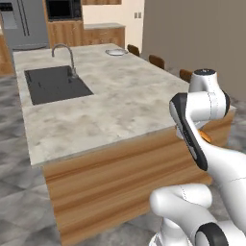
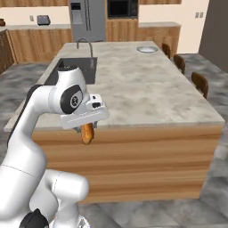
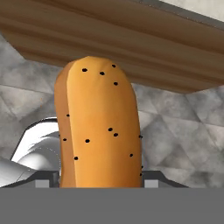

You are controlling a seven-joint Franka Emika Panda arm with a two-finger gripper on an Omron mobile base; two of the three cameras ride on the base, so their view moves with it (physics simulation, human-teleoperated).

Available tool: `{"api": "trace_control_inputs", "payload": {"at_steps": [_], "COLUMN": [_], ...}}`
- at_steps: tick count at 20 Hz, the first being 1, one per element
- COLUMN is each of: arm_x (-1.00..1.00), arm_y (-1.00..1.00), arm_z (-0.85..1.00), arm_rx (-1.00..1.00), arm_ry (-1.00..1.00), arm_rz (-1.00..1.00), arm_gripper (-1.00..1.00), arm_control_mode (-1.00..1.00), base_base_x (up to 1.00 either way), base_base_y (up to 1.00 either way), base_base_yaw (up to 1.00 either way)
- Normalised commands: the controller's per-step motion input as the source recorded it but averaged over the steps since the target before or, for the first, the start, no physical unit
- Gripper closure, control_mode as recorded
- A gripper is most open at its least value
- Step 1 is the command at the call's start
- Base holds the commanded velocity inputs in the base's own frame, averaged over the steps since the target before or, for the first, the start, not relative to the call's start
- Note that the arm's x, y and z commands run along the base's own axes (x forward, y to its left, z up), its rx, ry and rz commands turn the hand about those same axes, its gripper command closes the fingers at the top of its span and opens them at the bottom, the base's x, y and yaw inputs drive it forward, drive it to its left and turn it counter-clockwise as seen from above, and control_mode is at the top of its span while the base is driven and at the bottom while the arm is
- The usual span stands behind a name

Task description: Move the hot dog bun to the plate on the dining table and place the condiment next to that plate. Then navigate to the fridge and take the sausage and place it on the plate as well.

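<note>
The fingers (image 2: 87, 129) pinch the bun (image 2: 87, 133), which hangs end-down in front of the desk's (image 2: 133, 84) wooden side, below its near edge. The plate (image 2: 147, 49) sits at the desk's far end, well apart from the bun.

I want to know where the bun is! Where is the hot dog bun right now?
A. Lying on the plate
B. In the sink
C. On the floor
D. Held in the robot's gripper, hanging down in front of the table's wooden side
D. The hot dog bun hangs from the gripper in front of the dining table's wooden side, while the plate at the far end has nothing on it.
</note>
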Motion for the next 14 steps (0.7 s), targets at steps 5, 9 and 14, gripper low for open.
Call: {"api": "trace_control_inputs", "payload": {"at_steps": [5, 9, 14], "arm_x": [0.0, 0.0, 0.0], "arm_y": [0.0, 0.0, 0.0], "arm_z": [0.0, 0.0, 0.0], "arm_rx": [0.0, 0.0, 0.0], "arm_ry": [0.0, 0.0, 0.0], "arm_rz": [0.0, 0.0, 0.0], "arm_gripper": [1.0, 1.0, 1.0], "arm_control_mode": [1.0, 1.0, 1.0], "base_base_x": [0.07, 0.11, 0.14], "base_base_y": [-1.0, -1.0, -1.0], "base_base_yaw": [0.1, 0.11, 0.12]}}
